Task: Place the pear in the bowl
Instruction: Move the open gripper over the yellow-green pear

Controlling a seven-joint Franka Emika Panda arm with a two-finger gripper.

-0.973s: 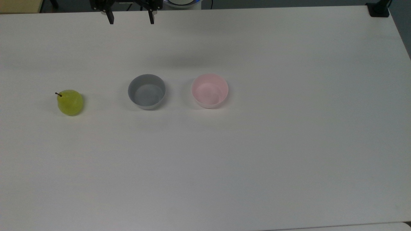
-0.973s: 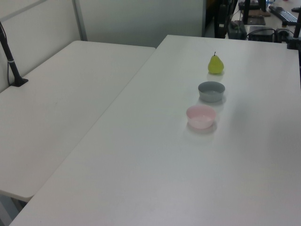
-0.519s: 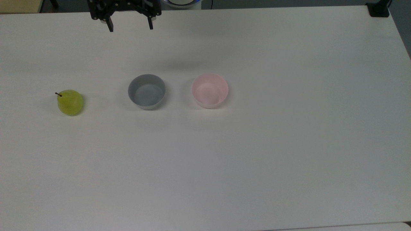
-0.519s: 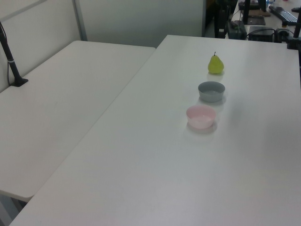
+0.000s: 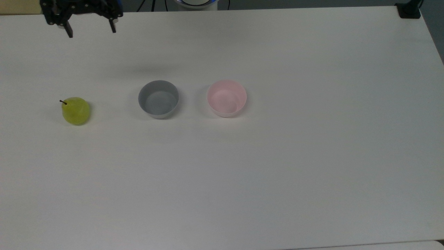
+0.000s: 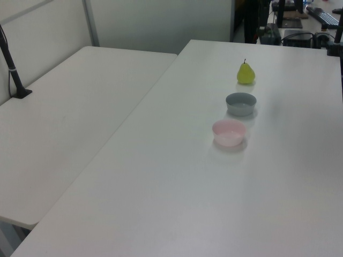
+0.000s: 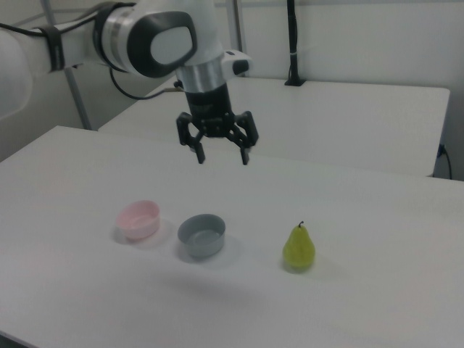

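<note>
Gripper (image 5: 91,32) at the top view's upper left, fingers wide apart, empty, above the table.

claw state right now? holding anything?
Claw: open, holding nothing, up above the table; pear sits untouched.

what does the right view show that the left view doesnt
Right view alone: the arm and its gripper, fingers spread, held above the table in front of the bowls. Left view alone: a keyboard on a far desk. Both: the pear standing upright, the grey bowl and the pink bowl in one row.
</note>
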